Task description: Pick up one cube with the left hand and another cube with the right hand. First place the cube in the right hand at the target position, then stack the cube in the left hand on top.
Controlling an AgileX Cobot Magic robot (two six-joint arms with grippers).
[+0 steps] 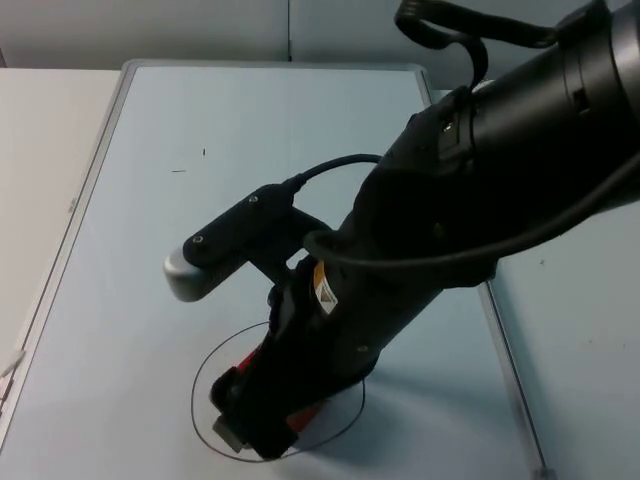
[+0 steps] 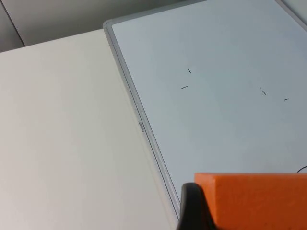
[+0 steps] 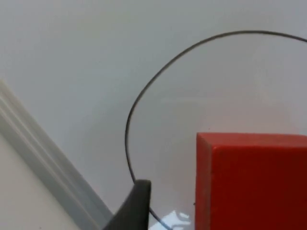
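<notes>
The right gripper (image 1: 250,420) is holding the red cube (image 3: 252,182) inside the drawn circle (image 3: 158,81), while the left gripper's jaws are clamping the orange cube (image 2: 254,201).

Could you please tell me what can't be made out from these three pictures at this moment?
- Red cube in the top view: mostly hidden by the right arm, so whether it touches the board inside the circle is unclear.
- Right gripper fingers: the arm partly covers them.
- Orange cube in the left wrist view: cut off by the edge.
- Left gripper: one finger shows; its height above the board is unclear.
</notes>
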